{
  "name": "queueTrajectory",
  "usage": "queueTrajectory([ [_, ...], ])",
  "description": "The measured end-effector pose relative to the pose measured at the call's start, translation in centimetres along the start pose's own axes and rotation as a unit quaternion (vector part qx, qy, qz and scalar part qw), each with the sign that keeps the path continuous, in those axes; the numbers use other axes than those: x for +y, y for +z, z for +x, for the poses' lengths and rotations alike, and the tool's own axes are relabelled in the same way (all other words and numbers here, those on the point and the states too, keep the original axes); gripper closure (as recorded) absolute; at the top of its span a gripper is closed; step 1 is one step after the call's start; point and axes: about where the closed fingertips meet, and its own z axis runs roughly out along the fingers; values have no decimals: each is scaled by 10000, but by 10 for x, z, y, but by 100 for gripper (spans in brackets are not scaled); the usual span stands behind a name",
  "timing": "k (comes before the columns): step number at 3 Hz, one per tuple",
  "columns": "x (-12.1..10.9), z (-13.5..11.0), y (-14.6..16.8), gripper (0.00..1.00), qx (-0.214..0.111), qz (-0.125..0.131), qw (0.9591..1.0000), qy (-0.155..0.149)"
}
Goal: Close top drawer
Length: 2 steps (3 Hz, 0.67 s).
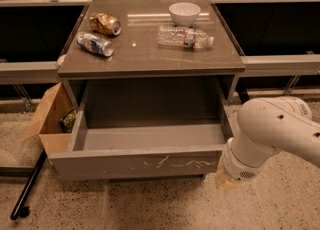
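Observation:
The top drawer [135, 163] is pulled far out from under the grey table top [150, 56]. Its flat handleless front has whitish squiggly scratches right of the middle. The inside of the drawer shows nothing but its grey floor. My white arm [275, 134] comes in from the right. My gripper [225, 181] is at the arm's lower end, just right of the drawer's front right corner and at about the drawer front's height. Only a tan bit of it shows.
On the table top lie a crushed gold can [105, 23], a blue-and-silver can [95, 43], a clear plastic bottle [184, 36] and a white bowl [184, 13]. An open cardboard box [50, 119] stands at the drawer's left. A black pole [27, 186] lies on the speckled floor.

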Motion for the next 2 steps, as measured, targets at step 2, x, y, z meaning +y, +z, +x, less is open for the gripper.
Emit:
queueTrajectory([
  [2, -49, -3, 25, 100, -470, 517, 9959, -567],
])
